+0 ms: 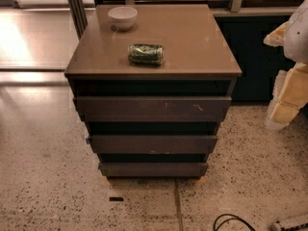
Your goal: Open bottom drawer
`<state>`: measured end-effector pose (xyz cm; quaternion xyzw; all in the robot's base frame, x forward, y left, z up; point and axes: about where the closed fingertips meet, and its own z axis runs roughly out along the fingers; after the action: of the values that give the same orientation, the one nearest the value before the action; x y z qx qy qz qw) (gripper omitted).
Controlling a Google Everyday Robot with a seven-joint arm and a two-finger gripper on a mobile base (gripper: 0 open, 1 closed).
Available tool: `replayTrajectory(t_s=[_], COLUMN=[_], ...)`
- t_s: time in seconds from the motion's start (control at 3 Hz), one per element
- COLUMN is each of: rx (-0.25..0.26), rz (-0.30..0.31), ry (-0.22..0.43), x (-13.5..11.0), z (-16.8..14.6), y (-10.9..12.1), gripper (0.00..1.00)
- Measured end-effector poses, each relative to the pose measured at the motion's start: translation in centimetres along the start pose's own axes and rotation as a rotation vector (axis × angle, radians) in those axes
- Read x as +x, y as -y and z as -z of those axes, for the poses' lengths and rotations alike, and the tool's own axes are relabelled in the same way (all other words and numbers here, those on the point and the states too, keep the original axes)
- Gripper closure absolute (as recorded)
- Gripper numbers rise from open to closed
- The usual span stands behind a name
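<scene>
The bottom drawer (pixel 153 169) is the lowest and narrowest-looking of three dark brown handleless fronts on a brown cabinet (pixel 202 57). Its front is plain and stands in line with the stepped fronts above it. Above it are the mid-sized plain front (pixel 153 144) and the widest front with pale scratch marks (pixel 153 109). My arm and gripper (pixel 288 97) show as white and yellowish parts at the right edge of the view. They are well to the right of the cabinet, higher than the cabinet top, and touch nothing.
A white bowl (pixel 122 17) and a green can lying on its side (pixel 146 54) sit on the cabinet top. A black cable (pixel 231 221) lies on the speckled floor at the lower right. Dark rails and a shiny floor lie behind the cabinet.
</scene>
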<state>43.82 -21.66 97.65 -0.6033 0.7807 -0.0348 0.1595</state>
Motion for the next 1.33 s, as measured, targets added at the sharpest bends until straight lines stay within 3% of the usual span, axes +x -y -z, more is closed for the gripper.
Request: replayTrajectory(t_s=[0.67, 1.0, 1.33], rx=[-0.001, -0.003, -0.023], rz=[-0.016, -0.065, -0.077], ry=[0.004, 0.039, 0.062], x=[0.3, 0.6, 0.6], z=[-1.4, -5.5, -11.0], y=[-1.0, -3.9, -7.3], gripper=[0.0, 0.0, 0.0])
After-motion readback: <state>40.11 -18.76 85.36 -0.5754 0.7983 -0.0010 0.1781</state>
